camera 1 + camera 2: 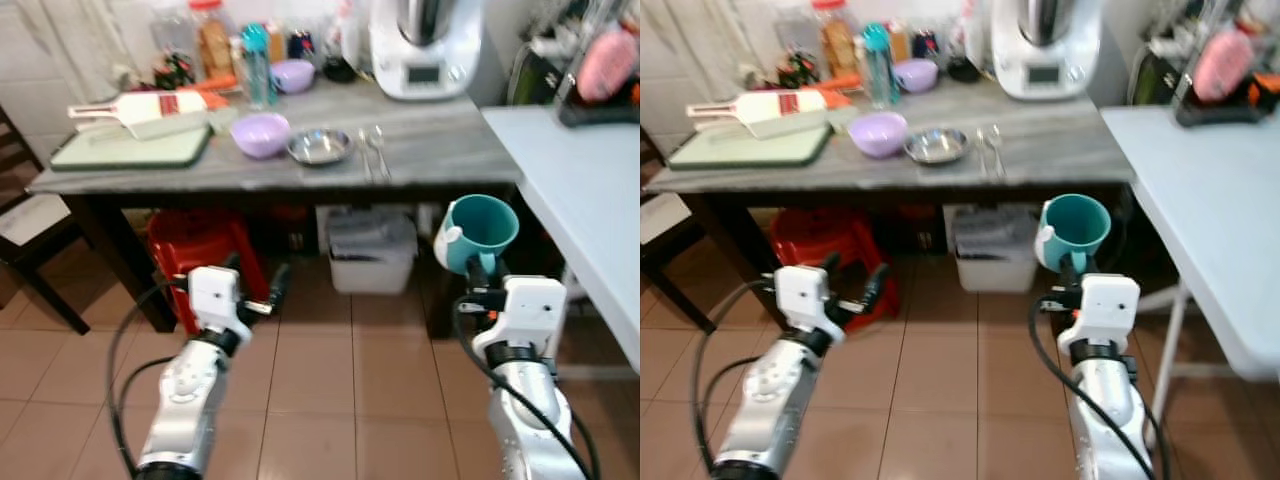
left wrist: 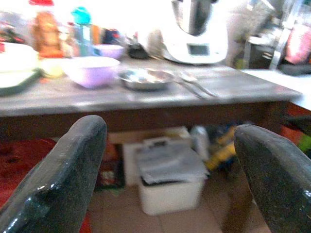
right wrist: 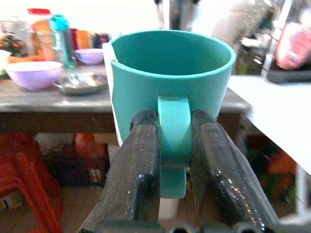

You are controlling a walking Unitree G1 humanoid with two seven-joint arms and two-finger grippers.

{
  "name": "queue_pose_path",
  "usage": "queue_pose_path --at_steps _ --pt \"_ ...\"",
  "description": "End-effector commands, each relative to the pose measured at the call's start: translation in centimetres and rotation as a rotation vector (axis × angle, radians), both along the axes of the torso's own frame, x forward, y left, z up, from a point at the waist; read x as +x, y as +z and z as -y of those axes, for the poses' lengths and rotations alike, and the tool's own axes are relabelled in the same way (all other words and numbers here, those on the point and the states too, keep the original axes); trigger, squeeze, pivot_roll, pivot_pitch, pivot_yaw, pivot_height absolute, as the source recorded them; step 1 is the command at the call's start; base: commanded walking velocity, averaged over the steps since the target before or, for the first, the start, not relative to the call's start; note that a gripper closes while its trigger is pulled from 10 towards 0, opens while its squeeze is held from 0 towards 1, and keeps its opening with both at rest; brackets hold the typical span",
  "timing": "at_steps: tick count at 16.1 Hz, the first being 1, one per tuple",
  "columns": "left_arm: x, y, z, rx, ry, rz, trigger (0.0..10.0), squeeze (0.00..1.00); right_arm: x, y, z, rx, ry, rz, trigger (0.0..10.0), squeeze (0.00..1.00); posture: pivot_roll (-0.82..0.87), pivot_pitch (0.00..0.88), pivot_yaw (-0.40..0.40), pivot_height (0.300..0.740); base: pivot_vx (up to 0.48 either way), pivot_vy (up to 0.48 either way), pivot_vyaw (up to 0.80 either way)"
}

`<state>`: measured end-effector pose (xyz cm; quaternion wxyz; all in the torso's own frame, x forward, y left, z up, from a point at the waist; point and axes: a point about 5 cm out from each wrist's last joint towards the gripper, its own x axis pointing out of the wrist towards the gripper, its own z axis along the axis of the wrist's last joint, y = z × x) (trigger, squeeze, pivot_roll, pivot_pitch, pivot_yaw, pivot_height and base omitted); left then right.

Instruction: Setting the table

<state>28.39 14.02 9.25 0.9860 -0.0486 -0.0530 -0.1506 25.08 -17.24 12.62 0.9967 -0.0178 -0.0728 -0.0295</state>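
Note:
A teal mug (image 1: 482,228) is held upright in front of the grey table's (image 1: 440,160) front edge, above the tabletop's height, with my right gripper (image 3: 172,145) shut on its handle (image 3: 173,131). On the tabletop lie a lilac bowl (image 1: 260,133), a steel dish (image 1: 320,146) and a spoon and fork (image 1: 374,152). My left gripper (image 1: 258,290) moves in front of the table, a little above the tabletop's height, open and empty, its fingers (image 2: 63,170) spread wide in the left wrist view.
A white kitchen machine (image 1: 425,45), bottles, a second lilac bowl (image 1: 293,74) and a green cutting board (image 1: 130,148) crowd the table's back and left. Under it stand a red stool (image 1: 195,250) and a white box (image 1: 372,252). A pale blue table (image 1: 590,190) is at right, a dark chair (image 1: 30,235) at left.

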Motion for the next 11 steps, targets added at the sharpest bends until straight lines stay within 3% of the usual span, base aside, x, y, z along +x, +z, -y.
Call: queue_pose_path --at_steps 1,11 --pt "0.01 0.04 -0.91 0.015 0.025 -0.002 10.0 0.00 0.26 0.63 -0.97 0.004 0.032 0.031 10.0 0.00 -0.02 0.000 0.041 0.740 0.480 0.000 0.00" --pt "0.38 0.37 -0.91 0.026 0.006 0.004 10.0 0.00 0.50 0.64 -1.12 0.003 0.027 0.040 10.0 0.00 -0.01 0.000 0.051 0.740 0.480 0.000 0.09"
